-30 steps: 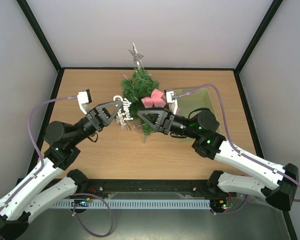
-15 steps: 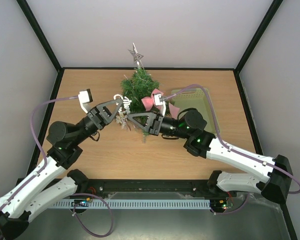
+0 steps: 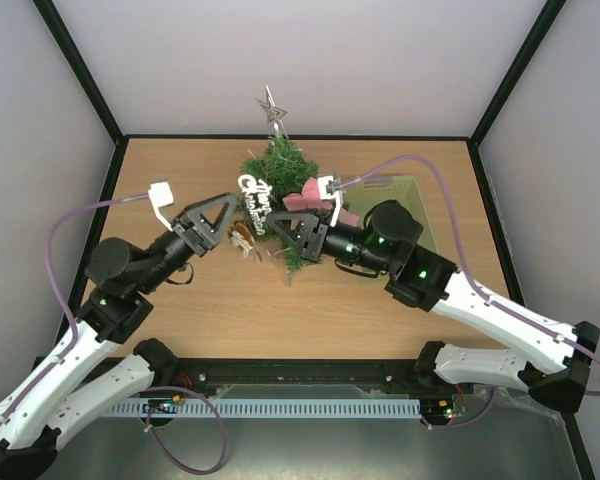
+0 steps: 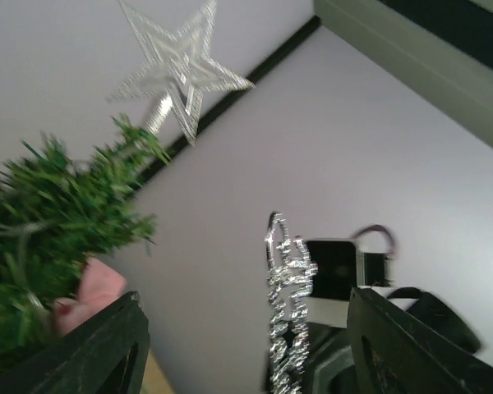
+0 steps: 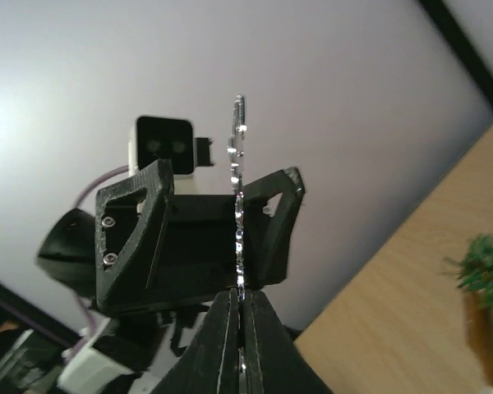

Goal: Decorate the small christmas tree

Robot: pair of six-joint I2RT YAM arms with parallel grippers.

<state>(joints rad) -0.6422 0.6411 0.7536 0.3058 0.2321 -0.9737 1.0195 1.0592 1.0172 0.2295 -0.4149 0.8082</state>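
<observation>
My right gripper (image 5: 238,302) is clamped on the lower edge of the silver glitter sign (image 5: 237,197) (seen edge-on from that wrist). My left gripper (image 3: 228,205) faces the sign from just beside it, fingers well apart, holding nothing. The small christmas tree (image 3: 277,168) stands at the far middle of the table (image 3: 180,290), just behind the sign, star (image 3: 271,105) on top.

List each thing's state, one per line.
Small dark green bristly christmas tree: standing upright.
Silver glitter star: on the treetop.
Pink bow: on the tree.
Silver glitter lettering sign: held up beside the tree.
Left gripper: open, fingers either side of the sign.
Right gripper: shut on the sign.
Pale green plastic basket: right of the tree, partly hidden.
</observation>
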